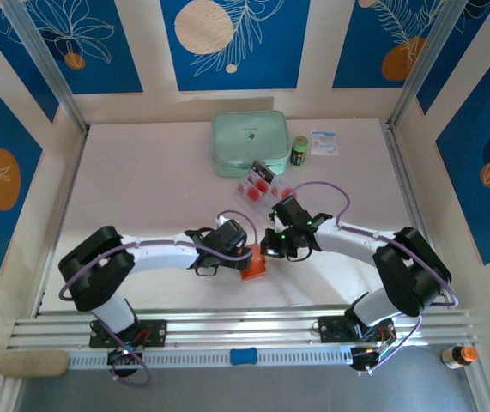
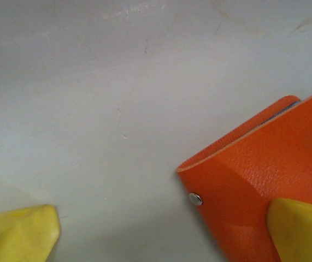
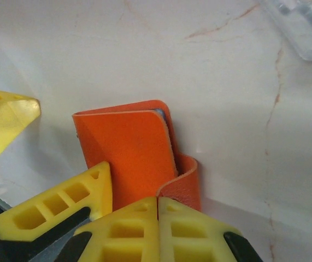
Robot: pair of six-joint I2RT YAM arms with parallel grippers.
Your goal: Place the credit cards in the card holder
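The orange card holder (image 1: pixel 254 266) lies on the pale table between my two grippers, near the front edge. In the left wrist view the card holder (image 2: pixel 265 174) shows a small metal snap. My left gripper (image 2: pixel 161 237) is open, one yellow finger (image 2: pixel 300 229) resting over the holder and the other out on bare table. My right gripper (image 3: pixel 158 203) is shut, its tips meeting at the edge of the holder's (image 3: pixel 128 153) curled-up flap. A clear plastic tray with round red things lies further back, apart from both grippers.
A mint-green case (image 1: pixel 249 142) stands at the back centre, with a small green can (image 1: pixel 299 151) and a white packet (image 1: pixel 323 142) to its right. A clear plastic tray corner (image 3: pixel 303 27) lies beyond the holder. Metal frame posts edge the table.
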